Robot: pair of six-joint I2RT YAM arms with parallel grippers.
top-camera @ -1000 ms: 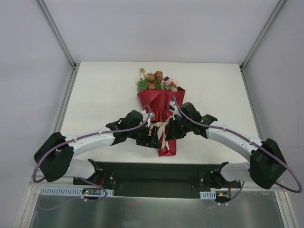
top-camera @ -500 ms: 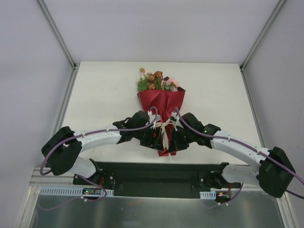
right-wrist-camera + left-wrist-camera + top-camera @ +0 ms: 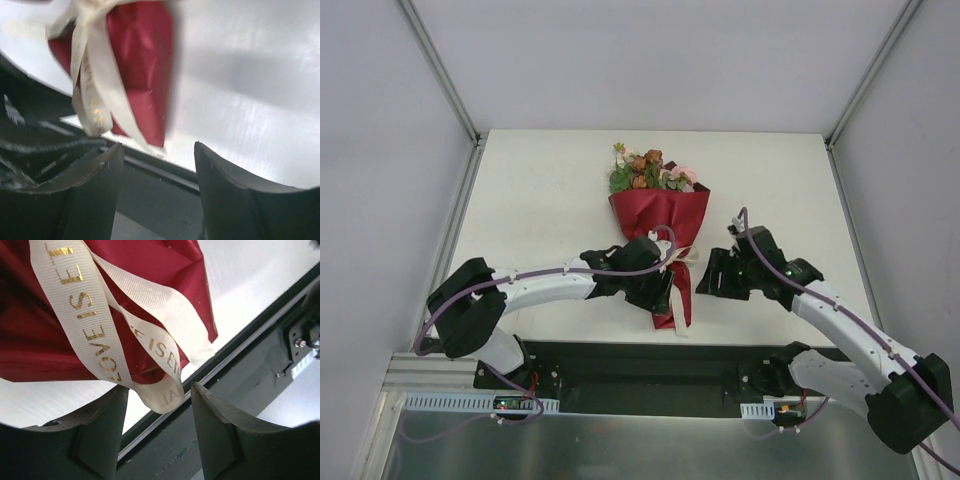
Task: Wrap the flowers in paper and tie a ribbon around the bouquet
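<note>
Table carries the bouquet, which lies mid-table with its blooms toward the far side and its tip right at the near edge. Paper is wrapped as a cone round the flowers. Ribbon goes round the narrow part, with loose tails draped over the tip. My left tool sits at the cone's lower end with its jaws apart. One tail end lies in the gap, not pinched. My right tool is off to the right of the cone, jaws apart, holding nothing and touching nothing.

Risks, as I judge them:
- If the left tool shuts on that tail and I draw back, the ribbon comes undone and the cone springs open. I can't tell how tight the tie is.
- The tip is at the table edge, so a nudge from either arm could slide the bouquet off the front.
- A left finger could catch the thin paper and crease or tear it as it lifts away.
</note>
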